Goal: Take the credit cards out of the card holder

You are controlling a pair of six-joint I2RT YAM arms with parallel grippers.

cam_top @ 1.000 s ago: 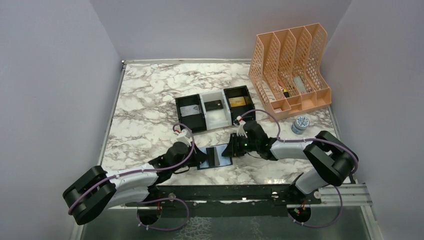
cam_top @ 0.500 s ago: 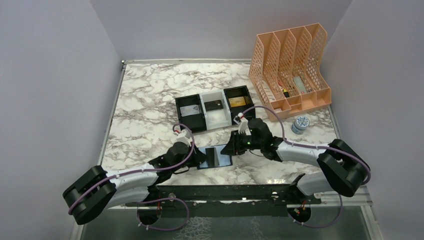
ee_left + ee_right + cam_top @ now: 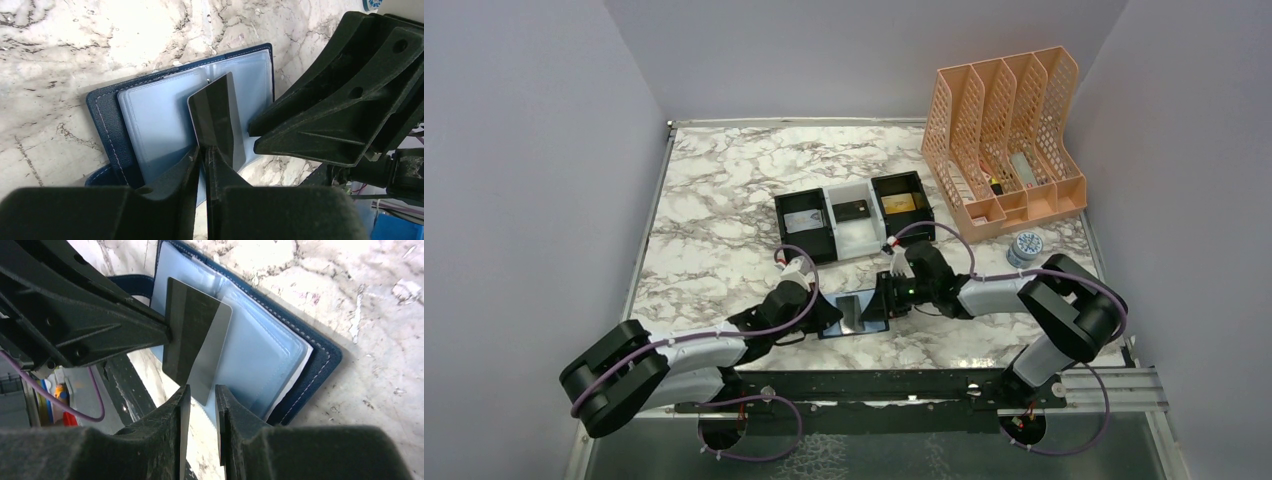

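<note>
The navy card holder [image 3: 876,325] lies open near the table's front, with pale blue pockets up, and shows in the left wrist view [image 3: 102,115] and the right wrist view [image 3: 320,357]. My left gripper [image 3: 832,314] [image 3: 205,150] is shut on the edge of a dark glossy credit card [image 3: 217,117] [image 3: 192,345] and holds it tilted up over the pockets. My right gripper [image 3: 882,304] [image 3: 199,390] is at the holder's right side. Its jaws stand a narrow gap apart and grip nothing, and the card's lower corner is just beyond its tips.
A black-and-white three-compartment tray [image 3: 861,240] behind the holder holds a silver card [image 3: 804,221], a dark card [image 3: 852,210] and a gold card [image 3: 899,203]. A peach file rack [image 3: 1009,130] stands at the back right, with a small round tin [image 3: 1024,248] in front of it.
My right gripper has shifted left, closer to the card over the holder's right side. The card in my left gripper now stands more tilted.
</note>
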